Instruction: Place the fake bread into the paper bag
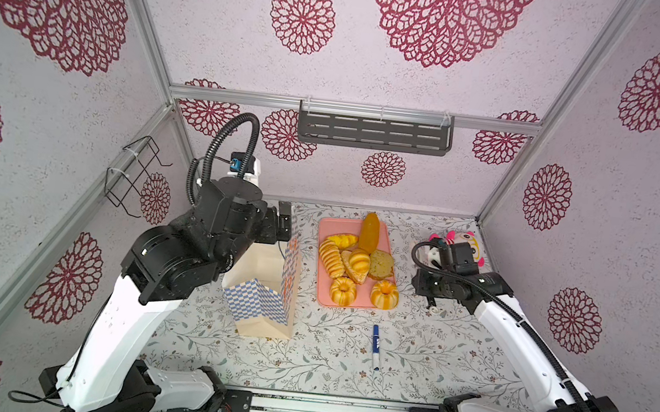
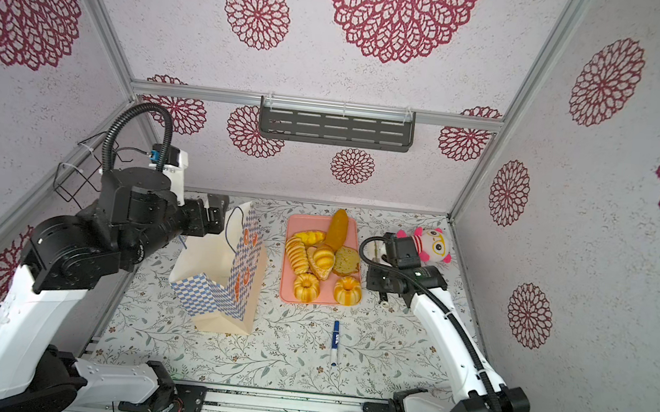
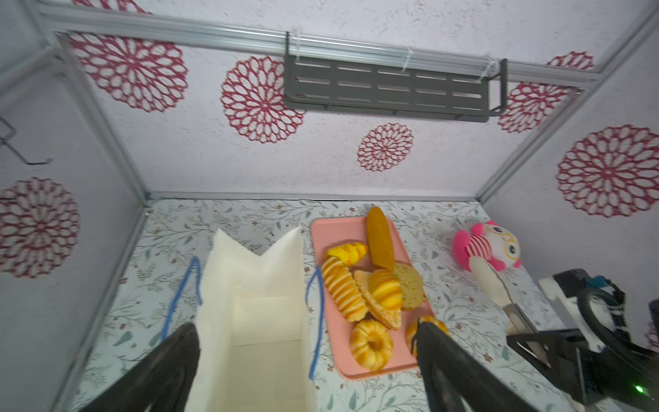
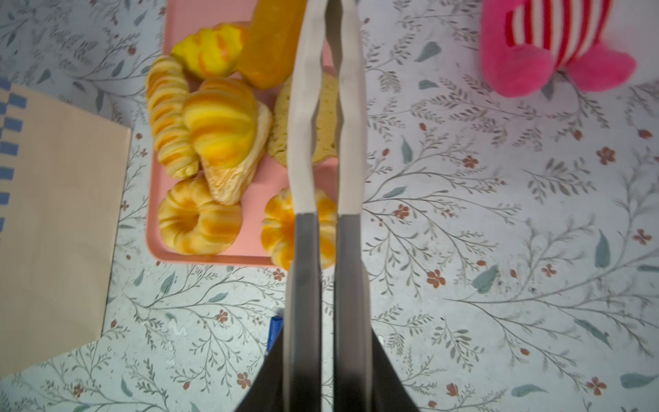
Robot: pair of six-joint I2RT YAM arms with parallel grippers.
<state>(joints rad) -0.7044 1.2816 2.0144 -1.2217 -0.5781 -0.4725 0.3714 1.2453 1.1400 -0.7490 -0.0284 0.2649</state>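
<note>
Your L claw (image 3: 305, 326) hangs wide open over the paper bag (image 1: 265, 292), and your R claw (image 4: 328, 374), right of the tray (image 1: 321, 294) w/ fake bread (image 1: 359, 260), grips tongs (image 4: 303, 142).

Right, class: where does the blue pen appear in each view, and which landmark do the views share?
In a top view: the blue pen lies on the table, on the near side of the pink tray.
In a top view: the pen again, right of the paper bag.
Left wrist: not in it.
Right wrist: only a blue end shows, beside the tongs.
Shared landmark: the pink tray, visible in all four.
</note>
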